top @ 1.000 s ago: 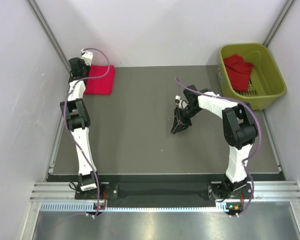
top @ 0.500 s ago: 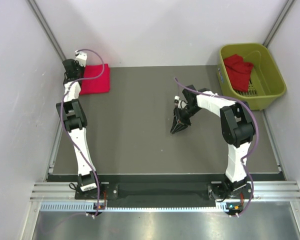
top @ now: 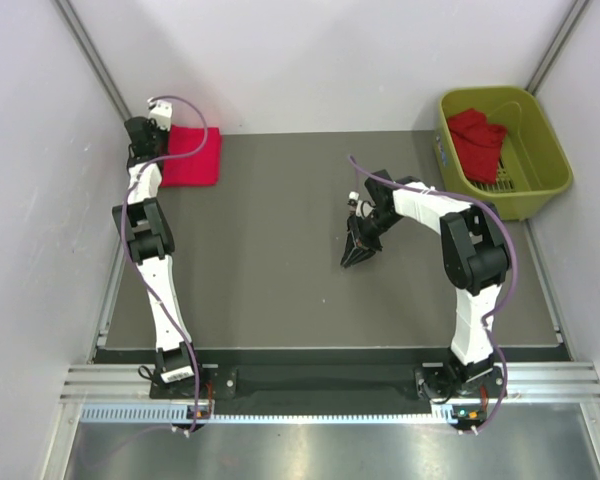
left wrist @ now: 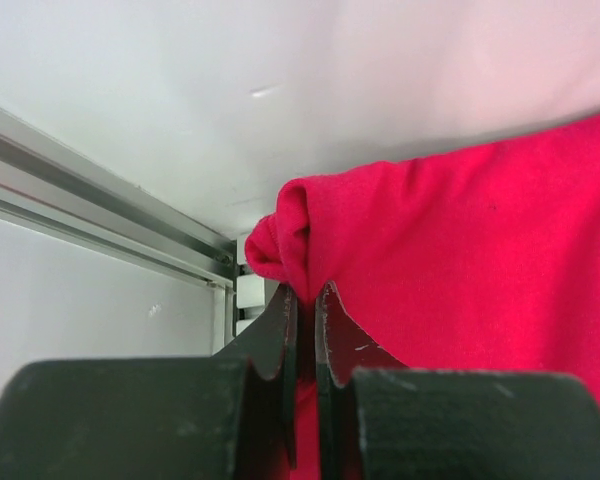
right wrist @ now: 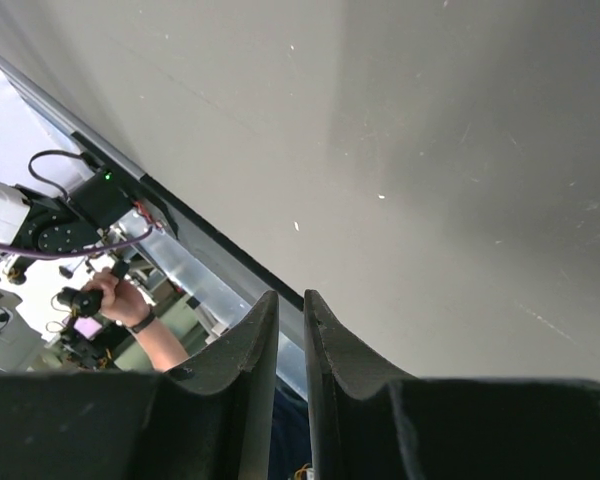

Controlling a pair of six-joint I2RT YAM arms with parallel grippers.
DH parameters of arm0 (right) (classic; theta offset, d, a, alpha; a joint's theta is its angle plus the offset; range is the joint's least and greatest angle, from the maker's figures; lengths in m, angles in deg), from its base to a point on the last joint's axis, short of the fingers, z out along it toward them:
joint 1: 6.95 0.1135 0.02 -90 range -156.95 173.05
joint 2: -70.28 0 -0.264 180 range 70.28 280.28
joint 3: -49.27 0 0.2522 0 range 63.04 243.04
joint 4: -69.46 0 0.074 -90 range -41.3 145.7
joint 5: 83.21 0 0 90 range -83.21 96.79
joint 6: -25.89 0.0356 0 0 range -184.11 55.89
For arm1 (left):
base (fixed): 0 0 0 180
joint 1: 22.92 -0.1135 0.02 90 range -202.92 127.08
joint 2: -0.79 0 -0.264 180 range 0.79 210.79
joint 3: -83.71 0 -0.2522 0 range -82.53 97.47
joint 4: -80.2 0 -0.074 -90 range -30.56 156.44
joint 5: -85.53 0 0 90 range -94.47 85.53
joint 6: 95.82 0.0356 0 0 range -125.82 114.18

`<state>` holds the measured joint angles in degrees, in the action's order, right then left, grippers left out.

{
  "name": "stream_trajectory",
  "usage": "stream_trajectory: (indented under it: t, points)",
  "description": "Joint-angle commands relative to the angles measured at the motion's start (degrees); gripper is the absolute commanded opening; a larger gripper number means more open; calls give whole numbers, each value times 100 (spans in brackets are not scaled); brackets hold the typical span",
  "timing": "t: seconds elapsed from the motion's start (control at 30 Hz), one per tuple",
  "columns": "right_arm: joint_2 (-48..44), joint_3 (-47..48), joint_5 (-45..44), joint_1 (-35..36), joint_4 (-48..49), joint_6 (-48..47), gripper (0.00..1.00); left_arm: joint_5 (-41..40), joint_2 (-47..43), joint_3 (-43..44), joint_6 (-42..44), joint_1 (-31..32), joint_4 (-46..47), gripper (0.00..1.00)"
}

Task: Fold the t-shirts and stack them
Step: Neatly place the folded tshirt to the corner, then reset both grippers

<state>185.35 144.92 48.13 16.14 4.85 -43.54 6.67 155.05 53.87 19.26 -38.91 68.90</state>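
A folded red t-shirt (top: 192, 156) lies at the far left corner of the grey table. My left gripper (top: 143, 137) is at its left edge, shut on a fold of the red t-shirt (left wrist: 460, 250); in the left wrist view the cloth is pinched between the left gripper's (left wrist: 306, 295) jaws. Another red t-shirt (top: 477, 140) lies crumpled in the yellow-green basket (top: 540, 125) at the far right. My right gripper (top: 357, 254) hangs over the middle of the table, jaws nearly together and empty; the right wrist view shows the right gripper (right wrist: 291, 300) with nothing in it.
White walls close in the table (top: 280, 260) on the left, back and right. A metal rail (left wrist: 90, 210) runs along the left wall next to the folded shirt. The basket stands on the table's right far corner.
My left gripper moved left toward the wall, dragging the folded shirt with it. The right arm shifted only slightly.
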Motion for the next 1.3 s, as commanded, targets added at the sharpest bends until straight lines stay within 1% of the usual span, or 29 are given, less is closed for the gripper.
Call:
stream_trajectory:
  t: [0.0, 0.07, 0.1, 0.2, 0.23, 0.3, 0.33, 0.37, 0.4, 0.43, 0.47, 0.5, 0.57, 0.6, 0.67, 0.7, 0.73, 0.77, 0.8, 0.83, 0.9, 0.93, 1.0, 1.03, 1.1, 1.17, 1.2, 1.23, 1.27]
  points:
    - [-28, 144, 23, 55, 49, -54, 17, -23, -1, 142, -152, -45, 615, 3]
    - [-54, 117, 32, 55, 93, -19, 17, -312, -53, 159, -319, -45, 703, 21]
    - [-63, 73, 49, 55, 119, -1, 17, -401, -88, 168, -424, -36, 703, 38]
    - [-195, -58, 93, 55, 321, 148, 17, -673, -378, 80, -802, 34, 686, 52]
    - [-239, -94, 102, 55, 408, 209, 17, -718, -587, 2, -960, 121, 677, 98]
    - [-405, -269, 189, 55, 769, 385, 17, -954, -843, -349, -1232, 262, 520, 99]
    - [-537, -348, 199, 64, 891, 446, 17, -1034, -1201, -551, -1329, 315, 510, 99]
    - [-616, -532, 207, 55, 1128, 551, 17, -1061, -1466, -1310, -1417, 368, 580, 99]
    - [-721, -647, 208, 55, 1278, 596, 17, -1061, -1799, -1874, -1514, 490, 1102, 99]
    - [-940, -761, 173, 55, 1401, 640, 17, -1235, -2525, -2454, -1698, 552, 1325, 99]
    - [-1073, -1040, 138, 38, 1663, 745, 17, -1237, -2871, -3400, -1830, 623, 1484, 99]
    - [-1239, -1217, 24, 29, 1814, 815, 18, -1228, -3545, -3810, -2197, 754, 1520, 99]
    - [-1793, -1786, -230, 2, 2148, 1043, 22, -1149, -4181, -4774, -2533, 930, 1294, 99]
    - [-2003, -1982, -319, -15, 2445, 1106, 23, -853, -4819, -5094, -2987, 1131, 1170, 99]
    - [-2619, -2577, -547, -7, 2746, 1298, 25, -517, -5438, -6110, -3359, 1543, 1064, 99]
    - [-2830, -2799, -609, -15, 3095, 1360, 26, -394, -5972, -6421, -3761, 1720, 1020, 99]
    - [-3267, -3036, -671, -15, 3281, 1535, 27, -184, -6221, -6990, -3982, 1861, 959, 99]
    - [-3497, -3517, -724, -24, 3483, 1659, 28, -69, -6476, -7265, -4272, 1958, 871, 99]
    - [-3917, -3774, -820, -59, 3929, 1799, 28, 54, -7018, -7581, -4919, 2081, 888, 99]
    - [-4104, -4038, -856, -94, 4142, 2122, 29, 229, -7293, -8272, -5177, 2108, 984, 99]
    - [-4465, -4776, -909, -225, 4617, 2519, 31, 520, -8082, -8839, -5530, 2170, 1125, 99]
    - [-4771, -5240, -900, -287, 5037, 2913, 32, 765, -8269, -9085, -5479, 2188, 1099, 99]
    - [-5245, -5612, -873, -480, 5426, 3223, 33, 1013, -8673, -8991, -5217, 2302, -118, 99]
    - [-5423, -5779, -891, -542, 5654, 3407, 34, 1057, -8789, -9043, -5215, 2354, -219, 99]
    - [-6053, -6210, -1057, -674, 5788, 3549, 35, 1583, -9235, -9375, -5626, 2513, -1, 97]
    - [-6565, -6684, -1311, -718, 5893, 3777, 42, 1899, -9579, -10051, -6205, 2557, 507, 96]
    - [-7089, -6868, -1356, -753, 5981, 3883, 46, 2153, -9885, -10315, -6835, 2592, 1102, 95]
    - [-7347, -7070, -1374, -771, 6069, 4179, 53, 2286, -10010, -10813, -7146, 2653, 1482, 95]
    - [-7619, -7490, -1305, -780, 6435, 4330, 56, 2383, -10168, -11080, -7758, 2749, 1807, 95]
